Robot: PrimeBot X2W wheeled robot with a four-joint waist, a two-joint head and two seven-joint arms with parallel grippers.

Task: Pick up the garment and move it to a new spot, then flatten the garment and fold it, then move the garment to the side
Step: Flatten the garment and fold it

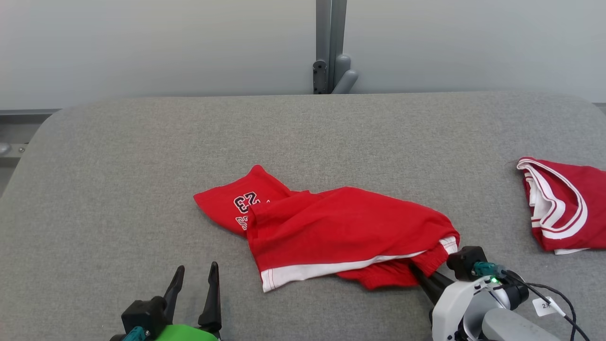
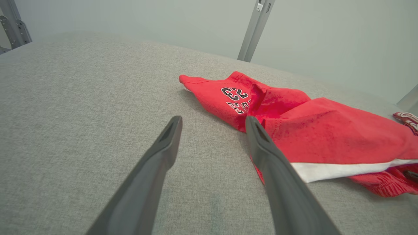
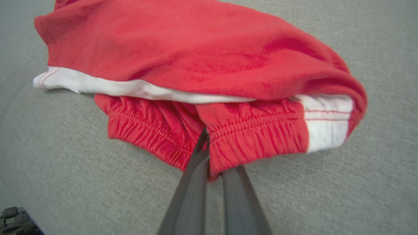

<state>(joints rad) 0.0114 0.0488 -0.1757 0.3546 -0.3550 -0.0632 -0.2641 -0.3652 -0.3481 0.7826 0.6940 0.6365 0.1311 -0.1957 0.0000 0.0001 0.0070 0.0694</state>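
Observation:
The garment (image 1: pixel 331 227) is a pair of red shorts with white trim and a printed number, lying crumpled in the middle of the grey table (image 1: pixel 142 156). My right gripper (image 1: pixel 416 272) is shut on the garment's elastic waistband at its near right corner. In the right wrist view the two fingers (image 3: pixel 196 169) pinch the gathered red band of the garment (image 3: pixel 196 55). My left gripper (image 1: pixel 195 277) stands open over bare table at the near left, apart from the cloth. In the left wrist view the left gripper (image 2: pixel 212 122) has the garment (image 2: pixel 326 130) just right of its right finger.
A second red and white garment (image 1: pixel 563 203) lies at the table's right edge. A grey post (image 1: pixel 331 47) stands behind the table against the pale wall. Bare grey cloth surface stretches left of and behind the shorts.

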